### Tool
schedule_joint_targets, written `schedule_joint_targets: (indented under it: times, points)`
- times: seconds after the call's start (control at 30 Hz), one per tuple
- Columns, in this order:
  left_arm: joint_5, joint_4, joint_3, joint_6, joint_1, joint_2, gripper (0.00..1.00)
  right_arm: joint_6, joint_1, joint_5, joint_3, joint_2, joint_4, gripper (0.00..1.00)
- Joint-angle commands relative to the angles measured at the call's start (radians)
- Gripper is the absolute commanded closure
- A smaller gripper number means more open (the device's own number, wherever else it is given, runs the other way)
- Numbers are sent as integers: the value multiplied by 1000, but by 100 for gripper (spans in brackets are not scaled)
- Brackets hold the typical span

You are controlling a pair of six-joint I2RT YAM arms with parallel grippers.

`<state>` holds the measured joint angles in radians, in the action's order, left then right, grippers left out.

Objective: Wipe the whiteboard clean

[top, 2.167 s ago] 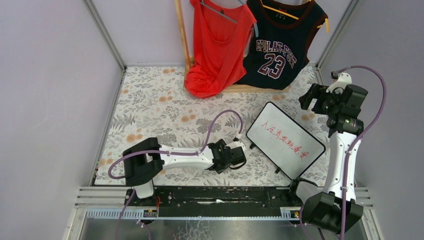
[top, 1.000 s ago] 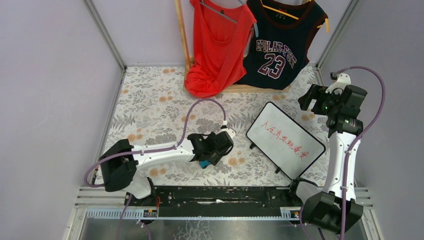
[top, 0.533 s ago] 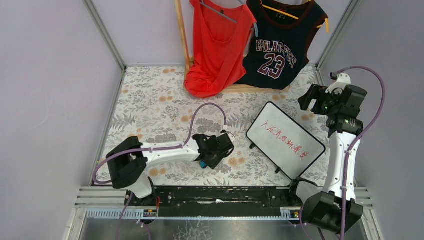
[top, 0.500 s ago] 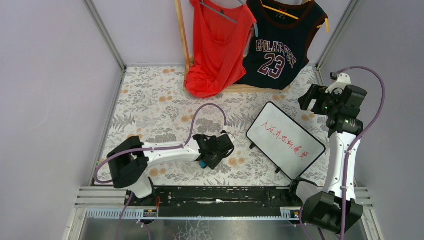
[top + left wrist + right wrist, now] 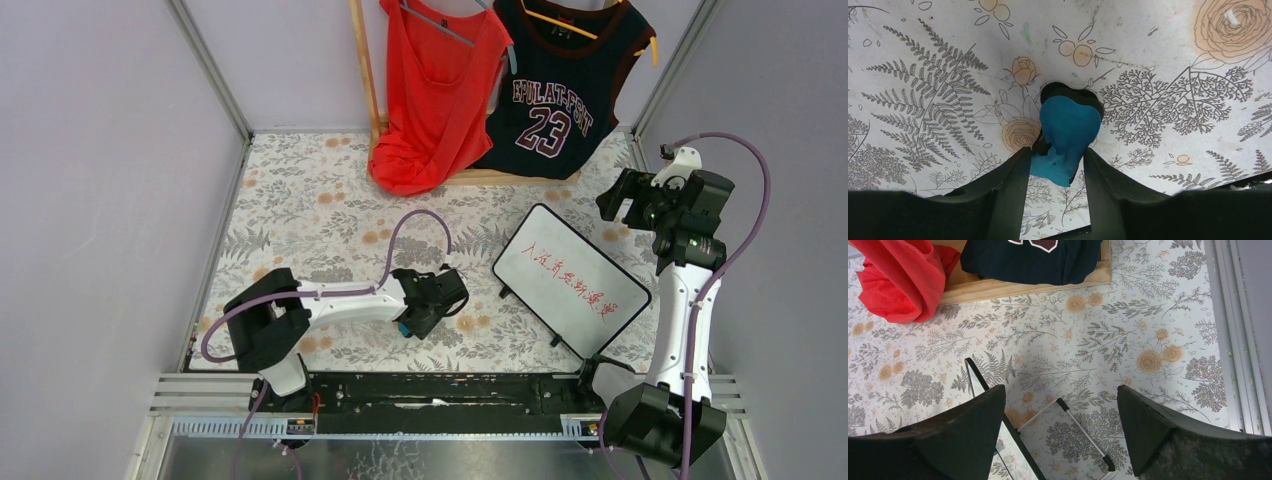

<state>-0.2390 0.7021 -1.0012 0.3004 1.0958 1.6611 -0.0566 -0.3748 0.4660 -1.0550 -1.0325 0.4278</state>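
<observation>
Left of centre on the flower-printed white surface [image 5: 300, 200], down low: left fingers [image 5: 1008, 185] drawn in to a narrow gap and pinching a teal-blue soft eraser pad with a black backing [image 5: 1068, 125] by its near end, one finger pressed to each side. Far end of the pad poking out past the fingertips over a printed rose; cannot tell whether touching the surface or just above it. Off to the right and apart from the pad, lying askew on the right half of the surface: white rectangular board with a thin black frame and red handwriting [image 5: 570, 280], one line of red characters running along its length, small black feet showing at the edges. Up over the far right end of that board, not touching it: right fingers [image 5: 963, 430] spread wide with nothing between them, only a framed corner of the board [image 5: 1008, 450] and bare floral print below. Hanging at the far edge: red sleeveless top [image 5: 435, 90] and dark jersey numbered 23 [image 5: 555, 90].
</observation>
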Motion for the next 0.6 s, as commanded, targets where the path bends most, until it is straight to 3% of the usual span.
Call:
schedule_joint_targets:
  times: [0.0, 0.57]
  points:
    - [7, 13, -4, -1, -10, 0, 58, 11, 2, 25, -3, 7, -43, 11]
    - [20, -25, -35, -4, -24, 23, 61, 11, 2, 36, -2, 6, -43, 11]
